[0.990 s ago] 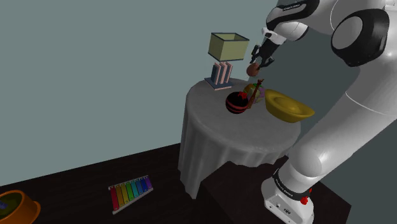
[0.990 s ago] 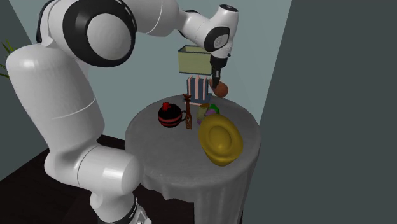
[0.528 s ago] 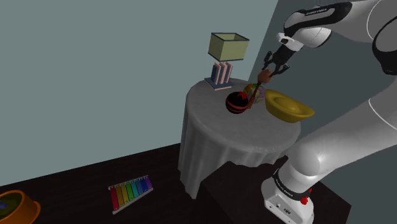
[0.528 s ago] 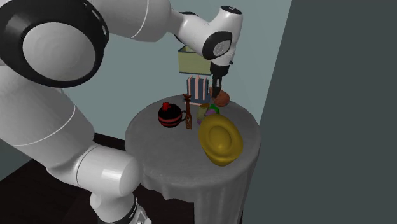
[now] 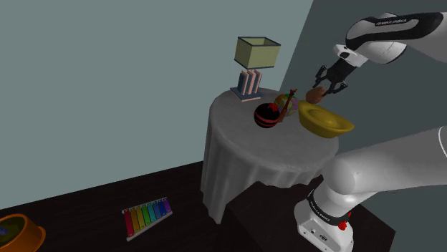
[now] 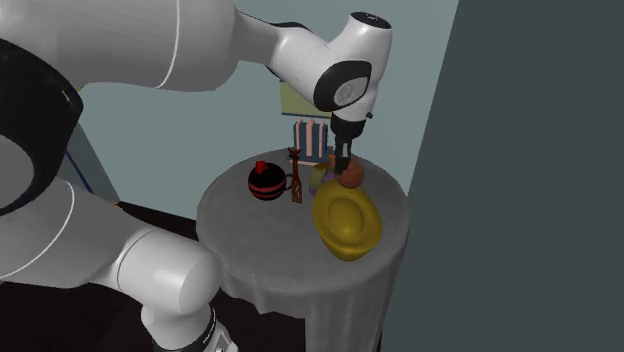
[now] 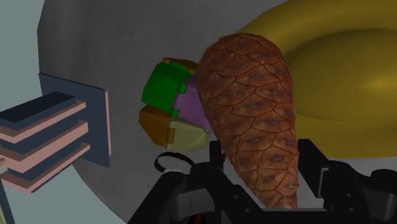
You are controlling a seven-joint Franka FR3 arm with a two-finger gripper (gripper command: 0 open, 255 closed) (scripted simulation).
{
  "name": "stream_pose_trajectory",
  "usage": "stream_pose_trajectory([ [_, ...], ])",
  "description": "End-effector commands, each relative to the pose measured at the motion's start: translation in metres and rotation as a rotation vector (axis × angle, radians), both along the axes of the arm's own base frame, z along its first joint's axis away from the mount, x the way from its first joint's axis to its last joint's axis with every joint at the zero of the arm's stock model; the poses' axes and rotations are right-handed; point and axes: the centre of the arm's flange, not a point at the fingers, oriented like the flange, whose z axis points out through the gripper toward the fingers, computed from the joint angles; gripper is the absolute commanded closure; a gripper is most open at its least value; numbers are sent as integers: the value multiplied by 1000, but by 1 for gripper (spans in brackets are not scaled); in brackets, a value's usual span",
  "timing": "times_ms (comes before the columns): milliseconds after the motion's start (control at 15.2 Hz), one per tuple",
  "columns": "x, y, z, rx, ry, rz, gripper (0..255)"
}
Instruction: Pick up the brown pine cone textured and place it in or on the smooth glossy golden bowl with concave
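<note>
Grey-blue walls and a dark floor surround a round desk (image 5: 236, 125) draped in a pale cloth. The pine cone (image 7: 251, 114) is reddish brown and covered in overlapping scales with darker centres, broad at the far end and tapering toward the pincer (image 7: 261, 184). The wrist view brings out those scales, with the golden bowl (image 7: 343, 70) behind the cone and a many-coloured ball (image 7: 168, 108) beside it. The shoulder view takes in the floor, where a rainbow xylophone (image 5: 147, 216) and an orange dish (image 5: 18, 233) lie, and on the desk a lamp (image 5: 256, 54) and a black-and-red pot (image 5: 267, 116). The pincer is clenched on the cone's narrow end, one black finger on each side. It holds the cone in the air over the desk, just beside the bowl's rim.
</note>
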Motion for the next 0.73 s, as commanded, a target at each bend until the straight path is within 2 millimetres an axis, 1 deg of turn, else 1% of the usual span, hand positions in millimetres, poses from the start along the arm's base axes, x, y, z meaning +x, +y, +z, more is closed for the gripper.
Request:
stream_pose_trajectory([
  [0, -28, 1, 0, -1, 0, 1, 255],
  [198, -67, 2, 0, -1, 0, 1, 255],
  [660, -67, 2, -37, -1, 0, 1, 255],
])
